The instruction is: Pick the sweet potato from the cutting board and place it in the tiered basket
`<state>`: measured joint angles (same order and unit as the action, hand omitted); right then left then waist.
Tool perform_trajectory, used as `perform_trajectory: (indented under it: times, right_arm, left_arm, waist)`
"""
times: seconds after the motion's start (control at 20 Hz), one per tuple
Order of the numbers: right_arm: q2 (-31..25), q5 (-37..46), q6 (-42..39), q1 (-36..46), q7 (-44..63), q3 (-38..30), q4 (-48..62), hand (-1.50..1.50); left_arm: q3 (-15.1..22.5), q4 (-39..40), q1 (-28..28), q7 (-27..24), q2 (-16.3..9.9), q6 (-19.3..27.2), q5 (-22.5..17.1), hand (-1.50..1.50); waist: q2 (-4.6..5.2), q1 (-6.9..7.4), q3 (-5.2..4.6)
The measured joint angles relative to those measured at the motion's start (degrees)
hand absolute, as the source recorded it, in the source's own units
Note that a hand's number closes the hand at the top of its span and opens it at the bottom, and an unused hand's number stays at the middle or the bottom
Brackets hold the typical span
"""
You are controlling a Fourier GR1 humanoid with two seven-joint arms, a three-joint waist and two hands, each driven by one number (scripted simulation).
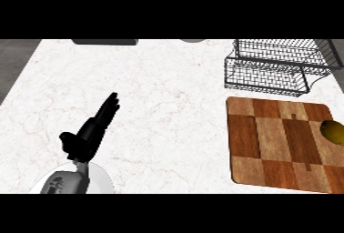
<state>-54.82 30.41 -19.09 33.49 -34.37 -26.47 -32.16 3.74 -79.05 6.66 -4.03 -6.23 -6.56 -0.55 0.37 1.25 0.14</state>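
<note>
Nothing is done yet: the sweet potato [332, 132] lies on the cutting board [279, 143], the basket [275, 68] holds nothing, and the left hand [91, 132] rests with straight fingers, holding nothing.

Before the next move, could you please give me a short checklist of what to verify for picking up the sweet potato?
1. Sweet potato on cutting board: ok, at the board's right edge, partly cut off by the view.
2. Tiered basket in view beyond the board: ok.
3. Left hand open, holding nothing: ok.
4. Right hand in view: not ok.
5. Basket's contents: none.
</note>
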Motion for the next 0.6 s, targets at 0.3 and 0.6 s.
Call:
perform_trajectory:
  times: [0.3, 0.6]
  right_arm:
    - [-1.1, -0.6, -5.1, 11.8, 6.9, 1.2, 1.5, 1.5]
    - [2.5, 0.3, -6.2, 23.7, 17.6, 3.9, 2.5, 1.5]
  left_arm:
    - [-0.8, 1.6, 0.6, -0.8, -0.3, -0.5, 0.1, 0.0]
    - [-0.8, 2.3, 1.6, -0.5, 0.2, -0.5, 0.3, 0.0]
  waist:
    - [-0.05, 0.11, -0.11]
    - [-0.03, 0.37, -0.17]
